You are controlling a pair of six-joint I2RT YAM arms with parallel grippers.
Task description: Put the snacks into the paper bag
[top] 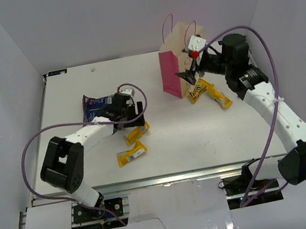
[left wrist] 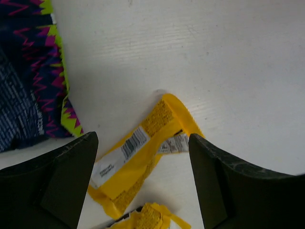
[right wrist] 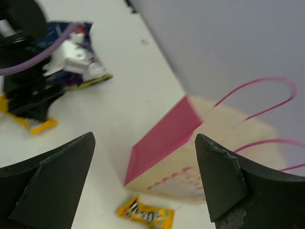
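White tabletop in a white-walled booth, snacks scattered across it; the inside of the paper bag is hidden in every view. Left end effector is spread wide, fingers down either side of a yellow bar, no contact visible. A second bar lies just beside it, chip bag near on the left. Step in hand looks like the pick: lower to the tabletop, close across the bar's narrow width, keep the neighbouring bar out of the pinch. Right end effector is also spread, holding nothing, beside the paper bag, with yellow packets at the bag's foot. Paper bag stands upright, far right of centre, with a cream face, pink side panel and thin pink handles sticking up; drops should clear those loops. Bar wrapper is glossy yellow, barcode side up, crimped ends, flat, probably slippery.
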